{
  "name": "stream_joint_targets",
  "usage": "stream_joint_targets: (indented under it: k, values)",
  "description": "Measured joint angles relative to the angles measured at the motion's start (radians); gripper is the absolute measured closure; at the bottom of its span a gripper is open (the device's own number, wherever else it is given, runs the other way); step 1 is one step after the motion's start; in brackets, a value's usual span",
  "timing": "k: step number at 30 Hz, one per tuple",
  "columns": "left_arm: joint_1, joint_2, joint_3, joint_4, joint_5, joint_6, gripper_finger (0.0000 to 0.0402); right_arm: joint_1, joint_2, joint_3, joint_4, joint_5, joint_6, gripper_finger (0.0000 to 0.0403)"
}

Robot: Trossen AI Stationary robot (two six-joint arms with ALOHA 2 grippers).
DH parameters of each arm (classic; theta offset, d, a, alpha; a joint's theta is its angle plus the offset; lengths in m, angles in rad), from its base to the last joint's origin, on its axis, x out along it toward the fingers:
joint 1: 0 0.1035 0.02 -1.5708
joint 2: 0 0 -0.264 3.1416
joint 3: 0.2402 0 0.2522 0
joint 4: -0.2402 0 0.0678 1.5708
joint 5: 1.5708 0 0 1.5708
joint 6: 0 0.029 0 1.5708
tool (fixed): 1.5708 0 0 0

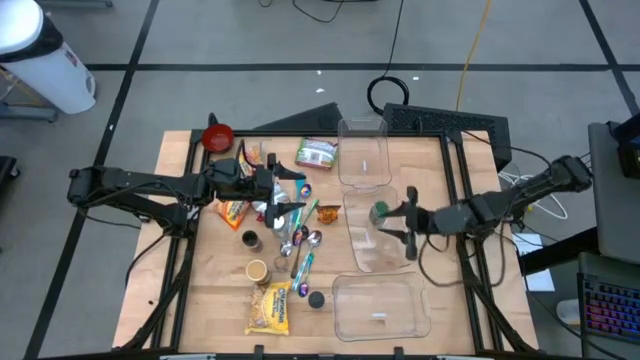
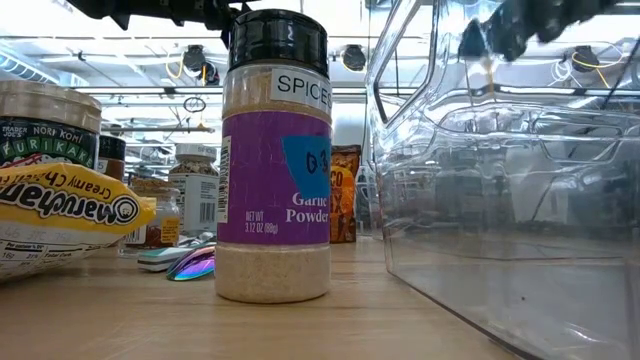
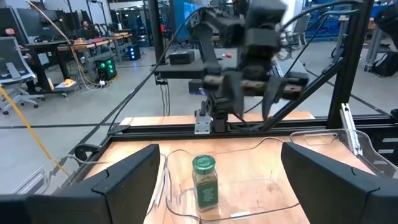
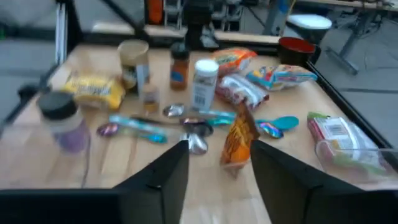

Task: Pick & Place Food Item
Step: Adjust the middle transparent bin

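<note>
The right claw hangs at centre right of the high view, over the middle clear bin, with a gap showing between its dark fingers in its own wrist view and nothing between them. Just beside it, in that bin, a green-capped spice jar stands upright (the left wrist view shows it whole, label forward, behind the bin's clear wall). That reads as one item placed, with the claw free of it.

The left claw sits left of centre over the pile, its fingers spread wide and empty, so the next pick looks not yet begun.

Much is left on the wooden surface: an orange snack packet, a run of spoons, a yellow noodle pack at lower centre, a garlic powder jar, a red bowl at upper left. Two more clear bins, upper and lower, appear empty.

Beyond lies a lab floor with cables, a keyboard at far right, and desks and racks in the background.
</note>
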Motion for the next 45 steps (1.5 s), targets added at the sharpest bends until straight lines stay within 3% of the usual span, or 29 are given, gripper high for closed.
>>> stream_joint_targets:
  k: [9,15,19,23,30,45]
  values:
    - [0.0,0.0,0.0,-0.023,0.0,-0.025,0.0071,0.203,0.083,0.195,-0.607,0.133,0.363,0.0392]
    - [0.0,0.0,0.0,-0.023,0.0,-0.025,0.0069,0.278,0.124,0.256,-0.874,0.147,0.603,0.0401]
    - [0.0,0.0,0.0,-0.022,0.0,-0.025,0.0073,0.293,0.147,0.239,-0.987,0.041,0.797,0.0402]
    - [0.0,0.0,0.0,-0.022,0.0,-0.025,0.0068,0.295,0.181,0.194,-0.989,-0.037,0.867,0.0402]
    - [0.0,0.0,0.0,-0.022,0.0,-0.028,0.006,0.282,0.213,0.109,-0.816,-0.111,0.856,0.0402]
    - [0.0,0.0,0.0,-0.019,0.0,-0.027,0.006,0.278,0.213,0.079,-0.619,-0.103,0.756,0.0403]
